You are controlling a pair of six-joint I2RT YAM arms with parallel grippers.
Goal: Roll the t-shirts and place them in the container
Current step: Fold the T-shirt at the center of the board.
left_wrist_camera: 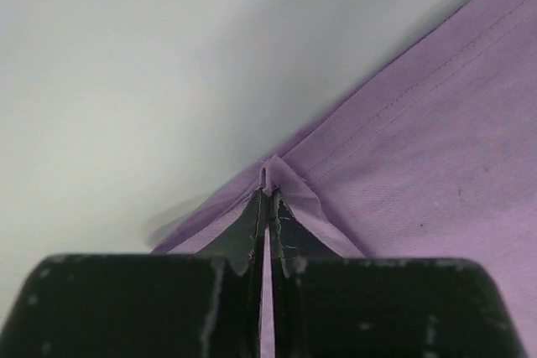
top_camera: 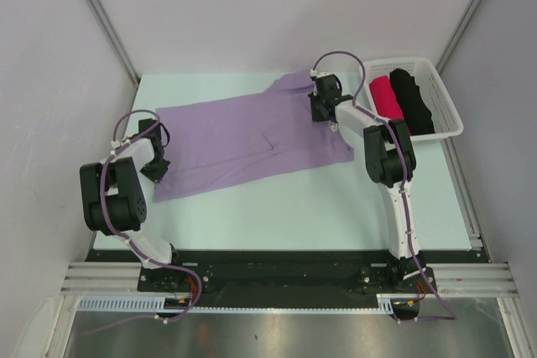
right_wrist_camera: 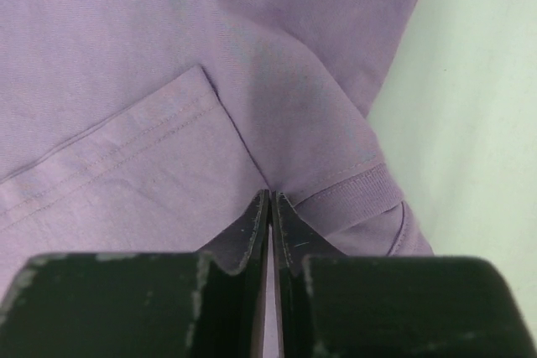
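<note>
A lilac t-shirt (top_camera: 243, 140) lies spread flat across the table, lengthwise from left to right. My left gripper (top_camera: 156, 172) is shut on its hem corner at the near left; the left wrist view shows the cloth (left_wrist_camera: 403, 157) pinched into a small peak between the black fingers (left_wrist_camera: 252, 232). My right gripper (top_camera: 320, 111) is shut on the shirt near the ribbed collar (right_wrist_camera: 348, 199) at the far right; the cloth (right_wrist_camera: 126, 81) fills the right wrist view. A crimson-pink roll (top_camera: 386, 95) and a black roll (top_camera: 413, 100) lie in the white basket (top_camera: 445, 98).
The basket stands at the table's back right, just right of my right arm. Grey walls close in the table on the left, back and right. The pale table surface (top_camera: 285, 207) shows in front of the shirt.
</note>
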